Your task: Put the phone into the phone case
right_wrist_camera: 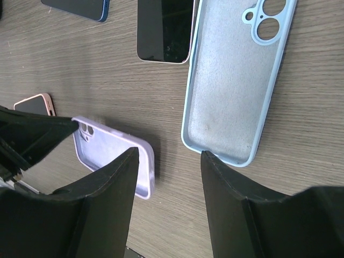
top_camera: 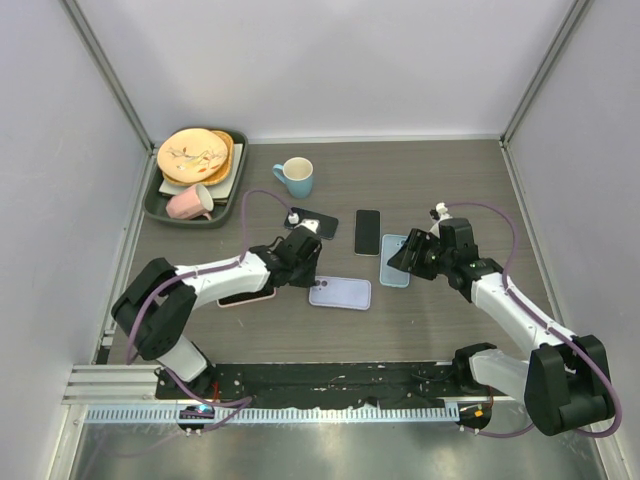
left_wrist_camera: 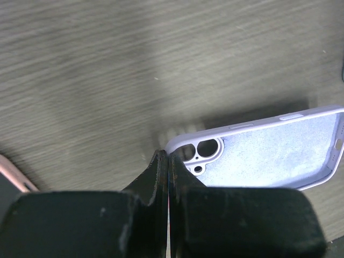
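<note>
You can identify the left arm (top_camera: pixel 215 278) and the right arm (top_camera: pixel 515 310) by white link covers, black joint housings and black bases. A purple cable (top_camera: pixel 246 205) loops along each arm. The jaws are matte black with scuffed edges.

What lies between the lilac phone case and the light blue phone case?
Nothing: only bare table separates the lilac phone case from the light blue phone case. The right wrist view shows this gap plainly.
</note>
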Robot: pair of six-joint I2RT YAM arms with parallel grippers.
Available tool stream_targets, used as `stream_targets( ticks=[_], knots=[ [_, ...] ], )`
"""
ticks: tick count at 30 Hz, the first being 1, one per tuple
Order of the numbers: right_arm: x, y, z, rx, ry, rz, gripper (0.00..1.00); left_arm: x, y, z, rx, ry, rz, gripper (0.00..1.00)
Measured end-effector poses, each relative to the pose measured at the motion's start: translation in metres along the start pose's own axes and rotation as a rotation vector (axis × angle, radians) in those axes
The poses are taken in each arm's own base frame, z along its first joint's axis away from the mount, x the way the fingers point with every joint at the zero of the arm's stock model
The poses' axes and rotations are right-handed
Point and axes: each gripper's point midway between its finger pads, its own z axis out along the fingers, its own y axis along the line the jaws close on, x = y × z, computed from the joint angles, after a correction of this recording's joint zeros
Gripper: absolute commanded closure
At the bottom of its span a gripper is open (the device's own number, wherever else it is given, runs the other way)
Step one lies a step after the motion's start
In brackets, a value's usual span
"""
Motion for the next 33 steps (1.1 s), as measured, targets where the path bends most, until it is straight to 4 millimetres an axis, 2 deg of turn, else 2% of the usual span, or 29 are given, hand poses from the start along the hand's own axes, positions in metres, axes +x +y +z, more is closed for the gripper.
stream_targets(
  ticks=[6, 16, 31, 33],
  knots=[
    [0.003, -0.002, 0.002, 0.002, 0.010, 0.003, 0.45, -0.007, 0.018, 0.001, -0.038, 0.000, -0.037, 1.00],
    [0.007, -0.004, 0.006, 0.001, 0.021, 0.006, 0.45, 0.004, 0.035, 0.006, -0.097, 0.049, -0.043, 1.00],
    [0.011, -0.007, 0.008, 0.002, 0.030, 0.009, 0.45, -0.001, 0.039, 0.007, -0.110, 0.050, -0.060, 1.00],
    [0.011, -0.007, 0.008, 0.001, 0.030, 0.008, 0.44, -0.001, 0.039, 0.007, -0.111, 0.050, -0.062, 0.90]
  ],
)
